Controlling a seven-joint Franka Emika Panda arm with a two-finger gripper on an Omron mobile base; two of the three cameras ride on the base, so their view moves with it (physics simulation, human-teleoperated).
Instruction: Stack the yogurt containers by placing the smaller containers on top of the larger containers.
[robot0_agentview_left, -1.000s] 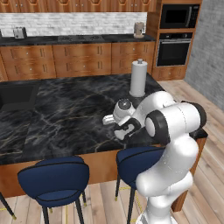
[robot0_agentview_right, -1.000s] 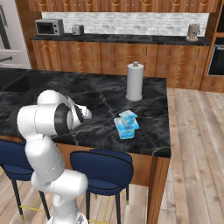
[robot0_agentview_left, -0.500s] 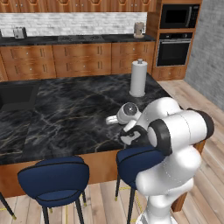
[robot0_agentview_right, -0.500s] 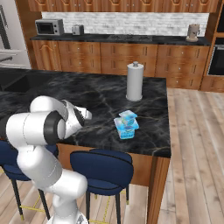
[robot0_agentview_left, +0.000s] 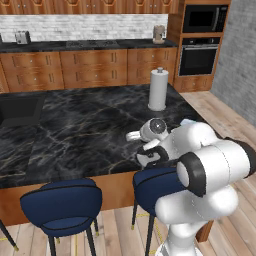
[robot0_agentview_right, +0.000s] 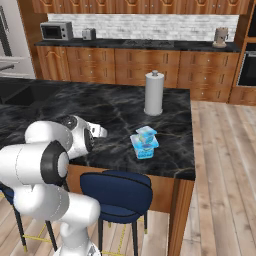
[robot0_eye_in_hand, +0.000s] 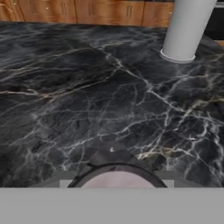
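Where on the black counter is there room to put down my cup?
The counter is bare left of the paper-towel roll, back to the sink. It is crowded near the front right corner, where the yogurt packs sit, and near the front edge by the gripper.

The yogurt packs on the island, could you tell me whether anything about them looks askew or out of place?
Slightly: the small light-blue pack already sits on the larger teal pack, turned a little off its edges. Nothing looks spilled or damaged.
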